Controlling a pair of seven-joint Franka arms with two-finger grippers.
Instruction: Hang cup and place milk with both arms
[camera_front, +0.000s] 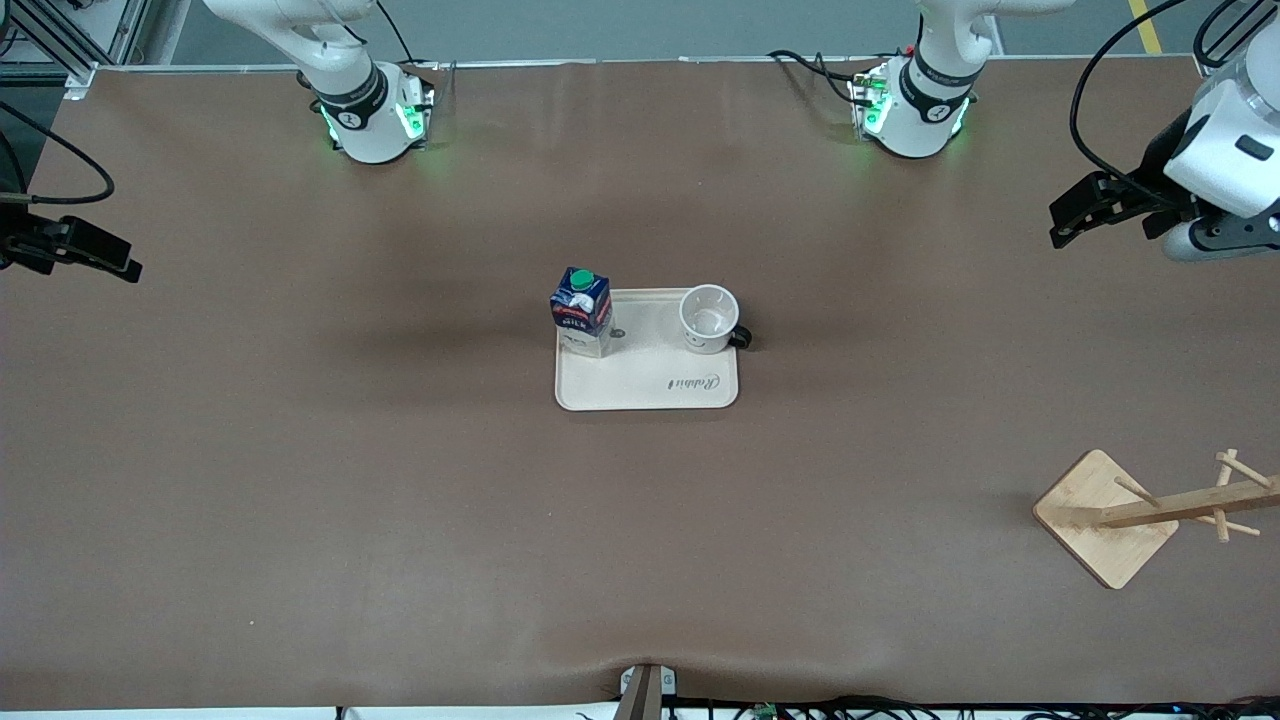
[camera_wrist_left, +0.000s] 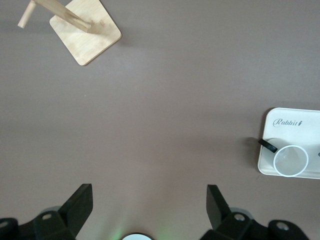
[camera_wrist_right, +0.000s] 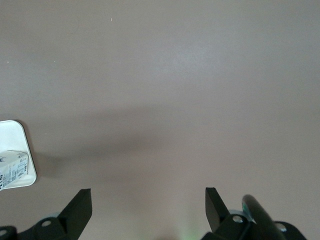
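While both arms hang raised over bare table, nothing on the tray is touched. Cream tray sits mid-frame in the front view, on the brown table. Milk stands upright on the tray's corner toward the right arm's end, at the edge farther from the front camera (green cap up, blue top, pale lower part). Cup stands upright, mouth up, on the tray's corner toward the left arm's end, level with the milk; its black handle juts out over the tray's edge toward the left arm's end. The two stand well apart.

Left gripper shows at the upper right edge of the front view, over bare table; fingers spread wide, nothing between them. Its wrist view shows the cup on the tray.

Right gripper shows at the upper left edge of the front view, over bare table; fingers likewise spread wide, holding nothing.

Wooden mug rack, square base with a pegged post, stands at lower right of the front view, toward the left arm's end and nearer the front camera than the tray.
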